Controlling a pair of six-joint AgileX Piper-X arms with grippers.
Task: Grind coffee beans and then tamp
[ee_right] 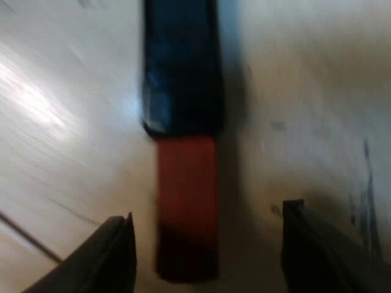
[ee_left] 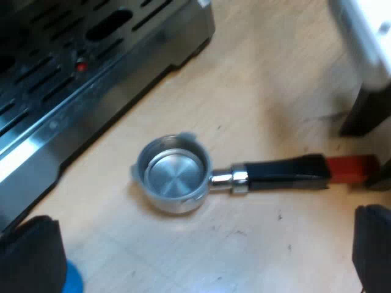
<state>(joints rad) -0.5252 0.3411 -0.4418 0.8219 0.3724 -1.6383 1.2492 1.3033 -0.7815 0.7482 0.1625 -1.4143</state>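
The metal holder [ee_left: 174,177] lay loose on the wooden surface [ee_left: 269,79], near the base of the espresso machine [ee_left: 73,73], with its basket facing up and bare metal showing inside. Its dark handle [ee_left: 281,173] pointed away from the machine. The left hand [ee_left: 201,244] hung above the holder, released, its two fingers [ee_left: 30,256] far apart. The right hand [ee_right: 208,244] was low at the red end [ee_right: 186,201] of the handle, also released, with one finger on each side and a gap between.

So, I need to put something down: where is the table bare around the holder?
The table is bare between the metal holder and the espresso machine, and along both sides of its handle. Crowded at the red end: the right gripper straddles it, open.
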